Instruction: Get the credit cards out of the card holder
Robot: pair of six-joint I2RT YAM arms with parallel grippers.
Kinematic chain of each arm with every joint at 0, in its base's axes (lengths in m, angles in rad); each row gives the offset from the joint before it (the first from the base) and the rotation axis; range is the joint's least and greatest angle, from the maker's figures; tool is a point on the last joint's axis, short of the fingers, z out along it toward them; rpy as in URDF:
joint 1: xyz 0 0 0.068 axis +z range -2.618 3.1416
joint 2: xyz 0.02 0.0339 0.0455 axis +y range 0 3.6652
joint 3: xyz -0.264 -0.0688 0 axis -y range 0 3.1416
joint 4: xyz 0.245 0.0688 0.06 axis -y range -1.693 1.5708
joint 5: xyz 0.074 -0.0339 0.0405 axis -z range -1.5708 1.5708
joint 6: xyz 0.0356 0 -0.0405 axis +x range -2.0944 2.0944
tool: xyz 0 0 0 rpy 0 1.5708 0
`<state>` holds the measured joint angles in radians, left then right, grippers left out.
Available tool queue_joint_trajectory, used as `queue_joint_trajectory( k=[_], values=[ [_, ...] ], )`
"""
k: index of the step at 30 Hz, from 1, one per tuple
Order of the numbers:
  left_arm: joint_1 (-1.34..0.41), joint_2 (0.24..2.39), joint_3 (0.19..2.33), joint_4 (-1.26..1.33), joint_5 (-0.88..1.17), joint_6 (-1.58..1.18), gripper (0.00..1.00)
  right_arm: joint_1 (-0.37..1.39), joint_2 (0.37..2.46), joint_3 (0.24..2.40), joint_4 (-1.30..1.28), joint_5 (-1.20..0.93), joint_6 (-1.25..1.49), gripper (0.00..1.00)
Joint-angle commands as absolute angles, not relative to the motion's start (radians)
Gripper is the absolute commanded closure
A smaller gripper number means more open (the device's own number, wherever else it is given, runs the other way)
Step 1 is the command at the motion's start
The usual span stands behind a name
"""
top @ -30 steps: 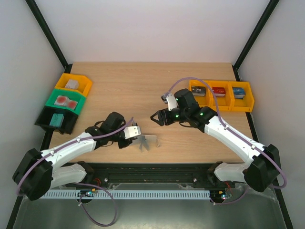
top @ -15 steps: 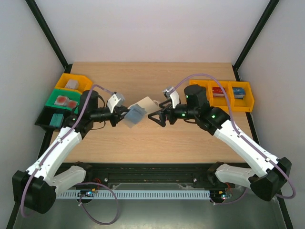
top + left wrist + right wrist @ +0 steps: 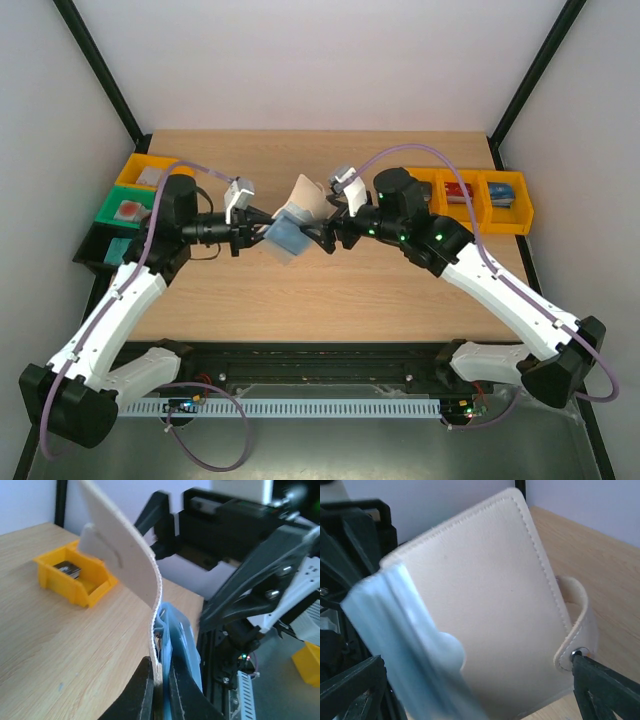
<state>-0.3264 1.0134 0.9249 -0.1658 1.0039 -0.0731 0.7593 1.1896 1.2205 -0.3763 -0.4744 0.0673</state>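
- The left gripper (image 3: 161, 692) is shut tight on the lower edge of the wallet (image 3: 290, 225). It pinches the beige cover (image 3: 125, 555) and the blue inner leaf (image 3: 177, 640) together.
- This grip holds the wallet in the air above the table (image 3: 300, 300), midway between the two arms. I judge that is so the other arm can work on it freely.
- Because only one edge is held, the free end of the cover curls away from the blue leaf and the wallet hangs partly open.
- The right gripper (image 3: 476, 662) has its jaws spread wide and grips nothing.
- The wallet sits between the right jaws. One finger (image 3: 600, 690) is at the snap tab (image 3: 575, 630), either touching it or just short; I cannot tell which.
- No cards show in any view. If they are inside, they sit hidden in the blue pockets, so I judge that none has come out yet.
- The next move probably calls for the right jaws to close on a card edge and not on the cover. Thin cards could slip, and the pull could drag the wallet out of the left grip.
- At the left side of the table:
  - a yellow bin (image 3: 127, 171) holds something pale;
  - a green bin (image 3: 108, 208) holds reddish pieces;
  - a black bin (image 3: 92, 252) holds a teal item.
- At the right side is a row of three yellow bins (image 3: 505, 222). One holds a dark item, one a red item and one a blue item.
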Motion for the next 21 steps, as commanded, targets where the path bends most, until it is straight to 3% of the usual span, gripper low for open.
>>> queue_joint_trajectory(
  k=[1, 8, 12, 14, 17, 21],
  values=[
    [-0.328, 1.003, 0.989, -0.214, 1.13, 0.021, 0.98, 0.767, 1.188, 1.212, -0.306, -0.501, -0.011, 0.01],
    [-0.333, 1.012, 1.018, -0.223, 1.097, 0.031, 0.98, 0.775, 1.249, 1.226, -0.267, -0.747, 0.024, 0.0],
    [-0.339, 1.018, 1.028, -0.224, 1.082, 0.019, 0.98, 0.791, 1.291, 1.252, -0.309, -0.778, 0.025, 0.08],
    [-0.339, 1.02, 1.032, -0.225, 1.086, 0.014, 0.98, 0.796, 1.297, 1.252, -0.305, -0.758, 0.037, 0.23],
    [-0.341, 1.022, 1.032, -0.221, 1.09, -0.002, 0.98, 0.795, 1.297, 1.252, -0.284, -0.717, 0.069, 0.6],
    [-0.34, 1.021, 1.032, -0.242, 1.093, 0.005, 0.98, 0.795, 1.268, 1.238, -0.241, -0.716, 0.083, 0.79]
  ],
)
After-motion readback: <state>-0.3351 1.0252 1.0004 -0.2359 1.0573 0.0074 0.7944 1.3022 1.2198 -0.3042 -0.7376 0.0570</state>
